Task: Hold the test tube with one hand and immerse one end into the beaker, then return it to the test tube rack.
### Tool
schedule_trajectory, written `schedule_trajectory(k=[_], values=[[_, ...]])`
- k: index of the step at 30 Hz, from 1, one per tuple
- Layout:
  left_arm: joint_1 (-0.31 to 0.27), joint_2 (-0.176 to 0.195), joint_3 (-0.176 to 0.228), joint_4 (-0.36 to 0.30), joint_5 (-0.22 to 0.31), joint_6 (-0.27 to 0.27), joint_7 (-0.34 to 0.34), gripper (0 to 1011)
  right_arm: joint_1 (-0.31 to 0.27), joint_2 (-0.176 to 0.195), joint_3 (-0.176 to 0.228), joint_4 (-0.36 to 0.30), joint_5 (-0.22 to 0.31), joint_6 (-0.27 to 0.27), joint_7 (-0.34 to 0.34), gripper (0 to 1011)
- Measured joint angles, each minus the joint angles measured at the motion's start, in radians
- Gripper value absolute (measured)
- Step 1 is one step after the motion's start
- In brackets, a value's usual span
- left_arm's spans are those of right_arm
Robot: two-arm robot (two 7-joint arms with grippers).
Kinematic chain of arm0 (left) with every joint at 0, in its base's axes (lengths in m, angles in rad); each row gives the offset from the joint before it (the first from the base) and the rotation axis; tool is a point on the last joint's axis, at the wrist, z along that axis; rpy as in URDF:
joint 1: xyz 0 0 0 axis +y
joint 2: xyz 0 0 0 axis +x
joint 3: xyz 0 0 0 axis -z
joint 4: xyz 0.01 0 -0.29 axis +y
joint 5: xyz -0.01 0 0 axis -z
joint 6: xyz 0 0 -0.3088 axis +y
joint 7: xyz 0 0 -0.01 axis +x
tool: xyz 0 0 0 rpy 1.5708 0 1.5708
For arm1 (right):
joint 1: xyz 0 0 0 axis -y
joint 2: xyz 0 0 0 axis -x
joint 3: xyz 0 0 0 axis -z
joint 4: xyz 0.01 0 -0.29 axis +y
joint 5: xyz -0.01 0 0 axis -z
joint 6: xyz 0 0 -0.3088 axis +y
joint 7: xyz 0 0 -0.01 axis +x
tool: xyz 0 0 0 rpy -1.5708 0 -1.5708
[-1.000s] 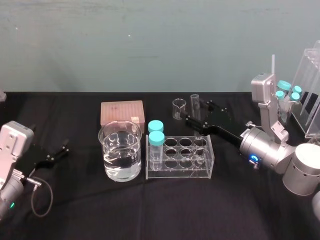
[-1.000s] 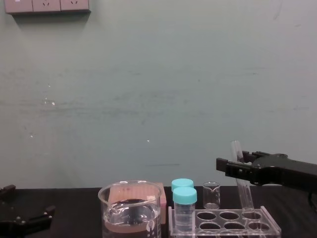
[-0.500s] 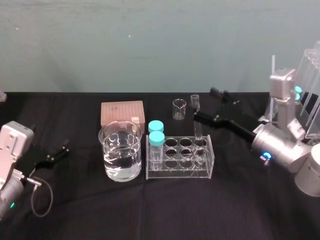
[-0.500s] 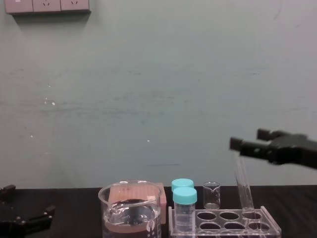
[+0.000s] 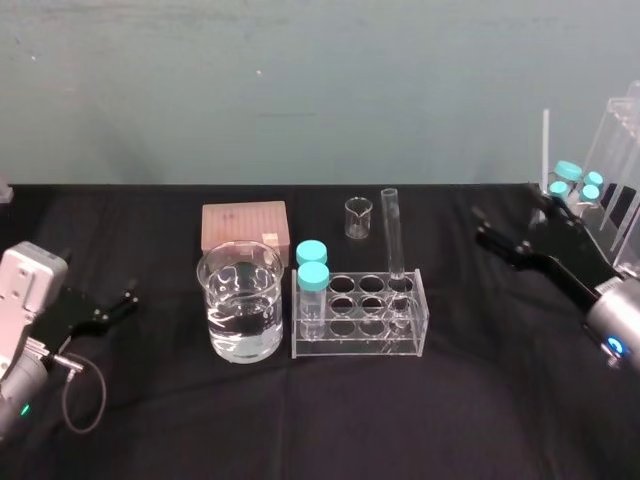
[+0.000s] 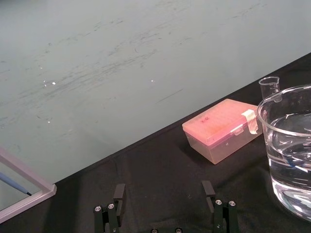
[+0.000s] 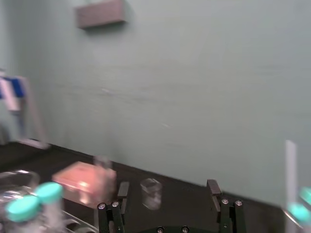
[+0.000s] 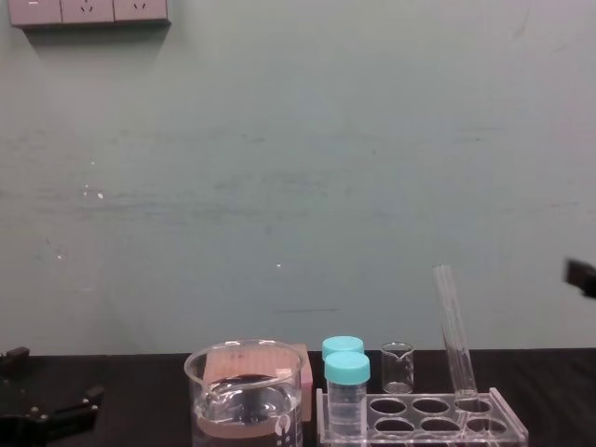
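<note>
The test tube (image 5: 391, 235) stands tilted in the back right hole of the test tube rack (image 5: 360, 346), the right gripper (image 5: 492, 226) spread empty well to its right, the left gripper (image 5: 127, 298) parked open at far left

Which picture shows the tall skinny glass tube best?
The chest view. There the test tube shows side-on along its whole length against the wall, leaning in the rear right hole of the test tube rack. The head view shows it from above, looking shorter. In the right wrist view it is too blurred to tell.
</note>
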Motion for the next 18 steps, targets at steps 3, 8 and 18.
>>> schedule_trajectory(k=[3,8,18], values=[[0.0,0.0,0.0,0.0,0.0,0.0,0.0,1000,-0.017,-0.008,0.018,0.015,-0.008,0.001,-0.028,1000],[0.0,0.0,0.0,0.0,0.0,0.0,0.0,1000,-0.027,-0.035,0.04,0.064,-0.028,-0.007,-0.064,1000],[0.0,0.0,0.0,0.0,0.0,0.0,0.0,1000,-0.018,-0.051,0.043,0.094,-0.05,-0.007,-0.077,1000]])
